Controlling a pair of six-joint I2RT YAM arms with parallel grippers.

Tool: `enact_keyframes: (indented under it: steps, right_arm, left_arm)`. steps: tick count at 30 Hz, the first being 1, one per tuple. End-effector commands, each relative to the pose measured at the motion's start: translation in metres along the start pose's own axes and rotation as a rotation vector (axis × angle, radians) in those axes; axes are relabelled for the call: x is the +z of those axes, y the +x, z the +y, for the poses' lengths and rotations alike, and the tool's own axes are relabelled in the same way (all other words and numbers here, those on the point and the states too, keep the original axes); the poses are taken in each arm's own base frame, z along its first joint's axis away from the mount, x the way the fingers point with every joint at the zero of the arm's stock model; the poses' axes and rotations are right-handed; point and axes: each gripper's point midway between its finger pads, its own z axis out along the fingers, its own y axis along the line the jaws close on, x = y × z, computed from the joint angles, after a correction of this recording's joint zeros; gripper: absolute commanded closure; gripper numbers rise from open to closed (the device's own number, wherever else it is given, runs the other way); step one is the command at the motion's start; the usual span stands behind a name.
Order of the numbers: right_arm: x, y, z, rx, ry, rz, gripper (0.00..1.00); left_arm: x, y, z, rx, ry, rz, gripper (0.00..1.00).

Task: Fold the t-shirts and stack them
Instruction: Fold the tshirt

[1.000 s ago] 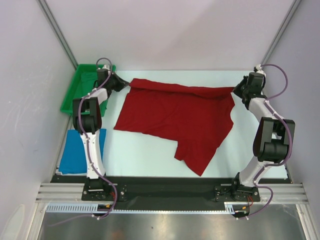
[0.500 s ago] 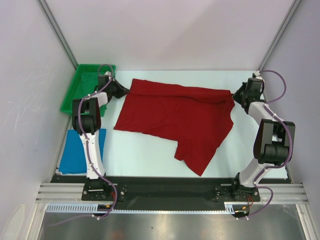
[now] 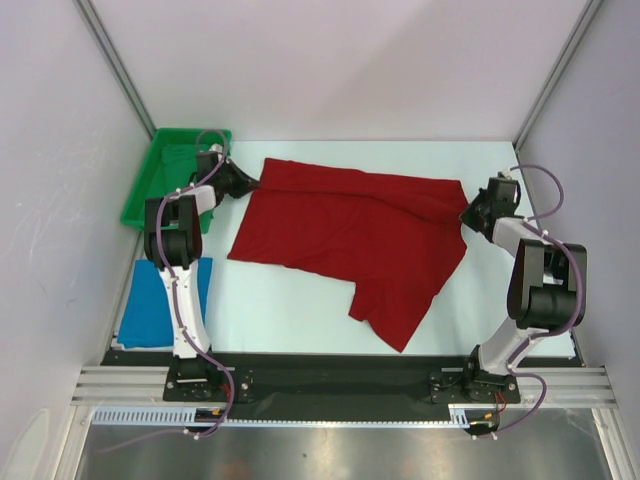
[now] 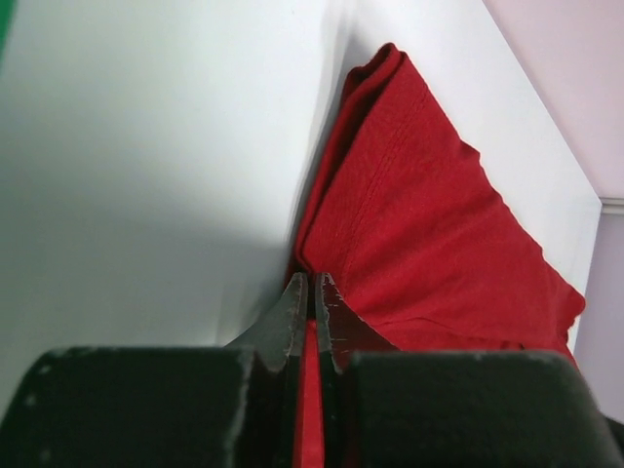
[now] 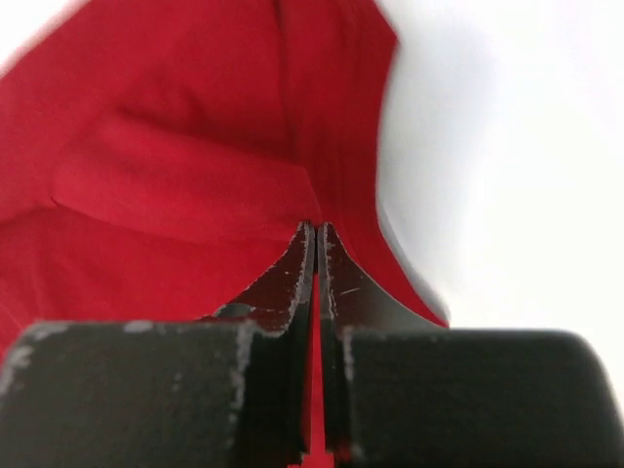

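Note:
The deep red t-shirt [image 3: 350, 235] lies spread across the middle of the white table, its far edge stretched between both grippers. My left gripper [image 3: 256, 183] is shut on the shirt's far left corner, and red cloth [image 4: 419, 224] shows between its nearly closed jaws [image 4: 312, 285]. My right gripper [image 3: 466, 214] is shut on the far right corner, with red cloth [image 5: 175, 195] pinched at its tips [image 5: 318, 230]. A fold of the shirt hangs toward the near edge. The bright blue t-shirt [image 3: 160, 300] lies folded flat at the near left, beside the left arm.
A green bin [image 3: 150, 180] stands at the far left corner, just behind the left arm. White walls close in the table on three sides. The black rail carrying both arm bases [image 3: 340, 375] runs along the near edge.
The right gripper has moved toward the near side and down with its corner. The left gripper has shifted slightly toward the near side. The shirt's far edge now lies lower and slacker.

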Motion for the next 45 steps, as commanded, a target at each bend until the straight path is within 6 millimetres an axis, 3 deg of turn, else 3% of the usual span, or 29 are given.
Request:
enact_keyframes:
  steps: [1, 4, 7, 10, 12, 15, 17, 18, 21, 25, 28, 30, 31, 41, 45]
  right_arm:
    - [-0.011, 0.016, 0.002, 0.026, -0.01, 0.019, 0.97]
    - [-0.015, 0.047, -0.004, 0.019, 0.007, 0.06, 0.85]
    - [-0.016, 0.051, -0.007, -0.003, 0.018, 0.057, 0.71]
    - [-0.017, 0.026, -0.01, 0.007, 0.034, 0.008, 0.48]
    - [-0.017, -0.002, -0.003, 0.02, -0.003, -0.053, 0.33]
    - [0.001, -0.035, 0.017, 0.007, -0.085, -0.092, 0.27]
    - [0.013, -0.046, 0.022, -0.022, -0.092, -0.099, 0.27]
    - [0.015, -0.064, 0.034, -0.033, -0.125, -0.126, 0.27]
    - [0.039, -0.066, 0.034, -0.048, -0.13, -0.104, 0.27]
    - [0.059, -0.082, 0.048, -0.046, -0.183, -0.12, 0.34]
    - [0.077, -0.075, 0.046, -0.032, -0.185, -0.096, 0.38]
    - [0.085, -0.072, 0.043, -0.026, -0.183, -0.088, 0.4]
    - [0.088, -0.072, 0.043, -0.024, -0.186, -0.086, 0.41]
    - [0.113, -0.064, 0.04, -0.005, -0.195, -0.073, 0.5]
    - [0.12, -0.067, 0.039, -0.005, -0.191, -0.082, 0.61]
  left_arm:
    - [-0.025, -0.033, -0.031, 0.068, 0.021, -0.091, 0.93]
    - [-0.029, -0.037, -0.033, 0.086, 0.011, -0.103, 0.83]
    - [-0.038, -0.043, -0.043, 0.124, 0.01, -0.13, 0.75]
    - [-0.049, -0.048, -0.059, 0.184, 0.026, -0.161, 0.63]
    - [-0.05, -0.052, -0.073, 0.221, 0.049, -0.173, 0.58]
    - [-0.038, -0.054, -0.09, 0.256, 0.109, -0.155, 0.59]
    - [-0.029, -0.049, -0.099, 0.245, 0.167, -0.118, 0.65]
    - [-0.02, -0.049, -0.099, 0.236, 0.18, -0.111, 0.66]
    - [-0.009, -0.053, -0.114, 0.204, 0.248, -0.105, 0.69]
    - [0.02, -0.048, -0.108, 0.089, 0.296, -0.07, 0.75]
    - [0.028, -0.05, -0.113, 0.025, 0.347, -0.068, 0.77]
    - [0.036, -0.047, -0.106, -0.011, 0.353, -0.059, 0.78]
    - [0.043, -0.032, -0.116, -0.007, 0.363, -0.032, 0.78]
    - [0.071, -0.011, -0.084, -0.13, 0.29, 0.007, 0.82]
    - [0.077, -0.008, -0.072, -0.163, 0.261, 0.01, 0.83]
